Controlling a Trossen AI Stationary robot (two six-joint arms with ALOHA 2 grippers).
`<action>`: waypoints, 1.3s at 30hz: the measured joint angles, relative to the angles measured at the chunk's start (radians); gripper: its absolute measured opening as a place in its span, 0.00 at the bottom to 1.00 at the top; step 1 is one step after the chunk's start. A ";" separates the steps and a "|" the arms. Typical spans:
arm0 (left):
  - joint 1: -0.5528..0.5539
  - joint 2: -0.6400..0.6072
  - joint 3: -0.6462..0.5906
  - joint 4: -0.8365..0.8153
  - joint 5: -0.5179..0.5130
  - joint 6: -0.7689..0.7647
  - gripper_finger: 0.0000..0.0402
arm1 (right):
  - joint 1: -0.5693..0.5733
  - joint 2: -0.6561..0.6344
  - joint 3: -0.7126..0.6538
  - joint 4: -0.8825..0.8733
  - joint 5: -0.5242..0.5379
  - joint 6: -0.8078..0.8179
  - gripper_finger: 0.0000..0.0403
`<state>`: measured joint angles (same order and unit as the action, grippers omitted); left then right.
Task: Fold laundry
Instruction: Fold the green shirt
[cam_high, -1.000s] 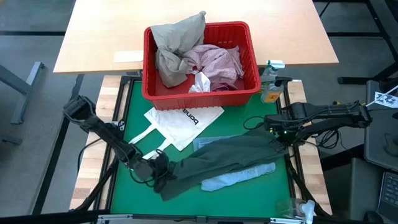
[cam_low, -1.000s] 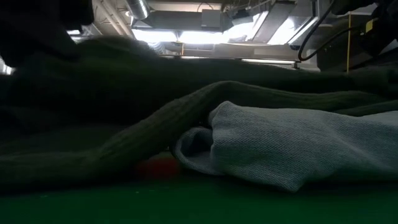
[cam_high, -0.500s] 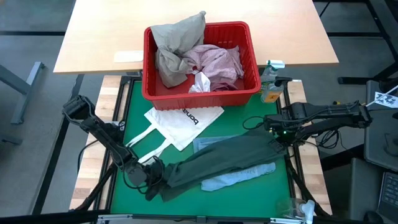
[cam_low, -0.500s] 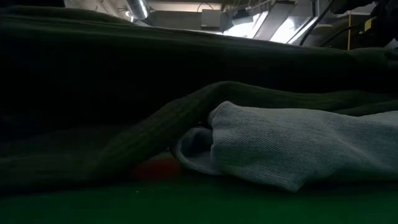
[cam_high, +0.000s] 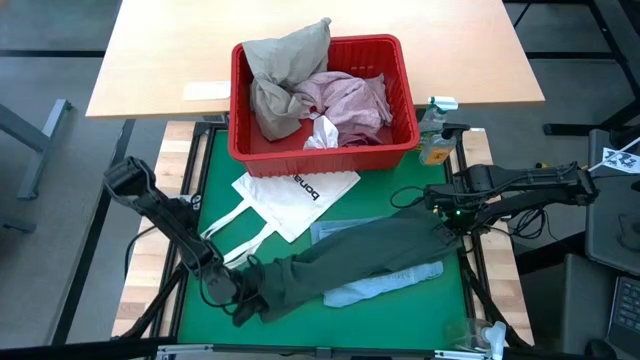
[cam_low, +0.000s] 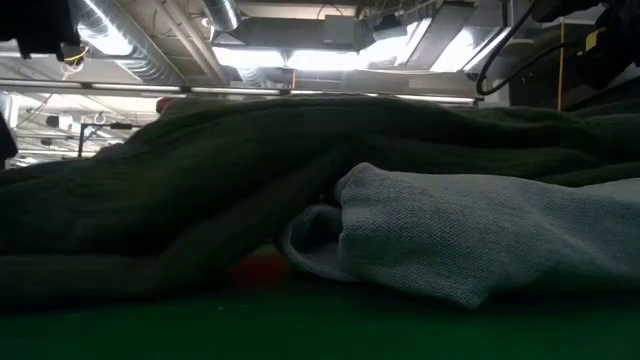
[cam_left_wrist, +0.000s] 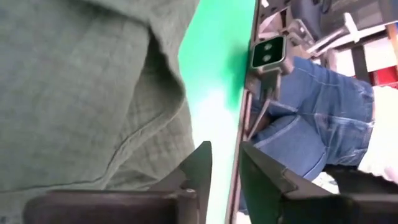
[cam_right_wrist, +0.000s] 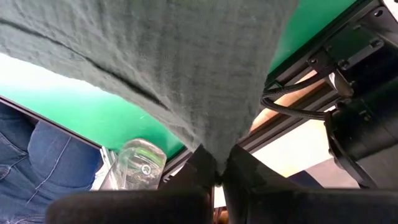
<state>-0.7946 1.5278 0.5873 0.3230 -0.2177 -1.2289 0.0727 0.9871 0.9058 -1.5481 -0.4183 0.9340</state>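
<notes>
A dark grey-green garment (cam_high: 350, 258) lies stretched across the green mat (cam_high: 210, 180), from near left to right. It partly covers a light blue garment (cam_high: 385, 283) at its near side, which the low view shows as a grey-blue fold (cam_low: 470, 230). My left gripper (cam_high: 243, 292) sits low at the dark garment's left end. Its fingers (cam_left_wrist: 200, 163) are open with only mat between them, and the cloth (cam_left_wrist: 81, 93) lies beside one finger. My right gripper (cam_high: 447, 228) is shut on the garment's right end. My right gripper pinches the right end of the dark garment (cam_right_wrist: 214, 155) between its two fingers, which slant steeply down from above. One layer or several, I cannot tell. The cloth spreads away from the pinch, raised at this end, and the rest lies on the mat.
A red basket (cam_high: 240, 130) at the far side holds beige, pink and white cloth. A white tote bag (cam_high: 295, 195) lies on the mat in front of it. A bottle (cam_high: 434, 140) stands at the far right and a clear one (cam_right_wrist: 140, 165) near right. A person in jeans (cam_left_wrist: 305, 130) stands at the near edge.
My left gripper has gone toward the table's near edge and tipped. The dark garment's left end rose half a second ago, filling the low view, and has now sunk back onto the mat in loose folds. Its right end has stayed where it was.
</notes>
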 joint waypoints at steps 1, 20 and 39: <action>-0.001 0.006 0.000 0.002 -0.001 0.000 0.21 | 0.000 0.000 0.000 0.001 0.000 0.000 0.04; 0.032 0.022 0.000 0.001 -0.304 -0.001 0.27 | 0.000 0.000 0.000 0.005 0.012 0.000 0.12; 0.151 0.022 0.000 -0.071 -0.081 -0.126 0.39 | -0.001 -0.002 0.053 0.005 0.002 -0.025 0.35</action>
<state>-0.6438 1.5494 0.5873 0.2520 -0.2989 -1.3548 0.0715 0.9852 0.9584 -1.5434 -0.4160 0.9088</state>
